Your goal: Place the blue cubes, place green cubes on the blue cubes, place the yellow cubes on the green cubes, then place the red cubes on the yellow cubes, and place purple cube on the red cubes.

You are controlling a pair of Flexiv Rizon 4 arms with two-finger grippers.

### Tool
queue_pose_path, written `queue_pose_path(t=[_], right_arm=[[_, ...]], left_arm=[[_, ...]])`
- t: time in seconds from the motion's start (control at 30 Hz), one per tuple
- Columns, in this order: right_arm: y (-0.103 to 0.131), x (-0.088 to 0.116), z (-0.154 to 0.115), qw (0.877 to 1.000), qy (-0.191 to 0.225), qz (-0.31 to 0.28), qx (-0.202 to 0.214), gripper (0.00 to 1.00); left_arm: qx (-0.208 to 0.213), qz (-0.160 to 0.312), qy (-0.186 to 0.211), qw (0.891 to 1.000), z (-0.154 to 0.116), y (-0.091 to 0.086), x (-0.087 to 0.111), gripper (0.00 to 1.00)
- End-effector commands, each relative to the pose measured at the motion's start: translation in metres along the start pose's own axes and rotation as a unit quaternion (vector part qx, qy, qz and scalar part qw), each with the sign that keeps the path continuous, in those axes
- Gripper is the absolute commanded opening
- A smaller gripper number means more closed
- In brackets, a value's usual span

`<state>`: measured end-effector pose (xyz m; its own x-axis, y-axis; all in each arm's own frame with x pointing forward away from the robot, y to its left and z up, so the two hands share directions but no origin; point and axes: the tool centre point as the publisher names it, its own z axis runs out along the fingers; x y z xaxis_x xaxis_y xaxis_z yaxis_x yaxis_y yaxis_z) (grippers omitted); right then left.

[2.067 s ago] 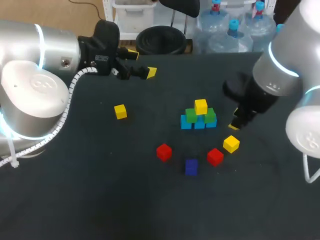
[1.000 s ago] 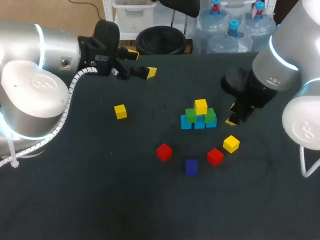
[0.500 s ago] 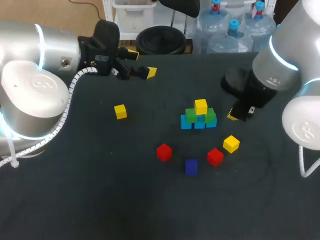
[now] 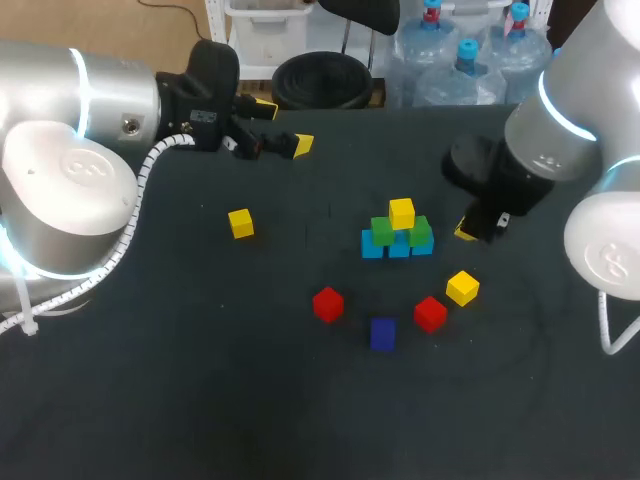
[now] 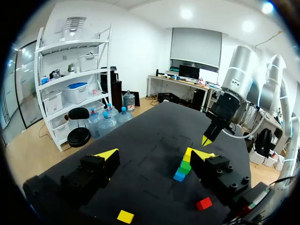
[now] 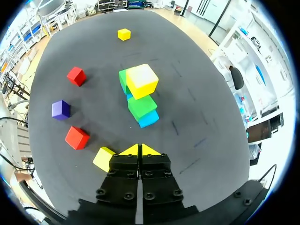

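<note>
At the right gripper, the two yellow tips are pressed flat together with nothing between them, so it's clenched and empty. Only its own wrist view gives you that; the head view just shows one yellow tip poking out under the arm. Just beside the fingers on the desk sits a loose yellow cube. Ahead of the gripper is the pyramid, close but not touching.

The head view lays the pyramid out best: three blue cubes in a row, two green cubes on those, and a top yellow cube sitting on the greens. From the right wrist you're looking along the row, so the cubes overlap.

In front of the pyramid are two red cubes, with the purple cube between them and a bit nearer the desk's front. It reads as dark blue from the head view; the right wrist view shows it's clearly purple.

Off to the left, well apart from everything, there's a second yellow cube.

The left gripper is at the back left of the desk, fingers spread wide, holding nothing. Its wrist view looks across the desk at the pyramid, with the right gripper hanging just past it.
</note>
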<state>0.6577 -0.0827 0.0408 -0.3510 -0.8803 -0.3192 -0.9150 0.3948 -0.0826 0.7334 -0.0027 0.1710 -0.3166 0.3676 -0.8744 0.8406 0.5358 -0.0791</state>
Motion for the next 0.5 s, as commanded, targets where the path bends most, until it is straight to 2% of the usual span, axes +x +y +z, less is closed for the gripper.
queue_pose_path(t=[0.03,0.23,0.5], right_arm=[[-0.001,0.005,0.002,1.0,0.006,0.007,0.0,0.0],[-0.003,0.003,0.001,1.0,0.007,0.01,0.004,0.0],[-0.003,-0.01,0.004,1.0,0.001,0.016,0.006,0.0]], left_arm=[[0.0,0.001,-0.004,1.0,0.0,0.001,0.002,1.0],[0.0,0.001,-0.004,1.0,0.0,0.001,0.002,1.0],[0.0,0.001,-0.004,1.0,0.0,0.001,0.002,1.0]])
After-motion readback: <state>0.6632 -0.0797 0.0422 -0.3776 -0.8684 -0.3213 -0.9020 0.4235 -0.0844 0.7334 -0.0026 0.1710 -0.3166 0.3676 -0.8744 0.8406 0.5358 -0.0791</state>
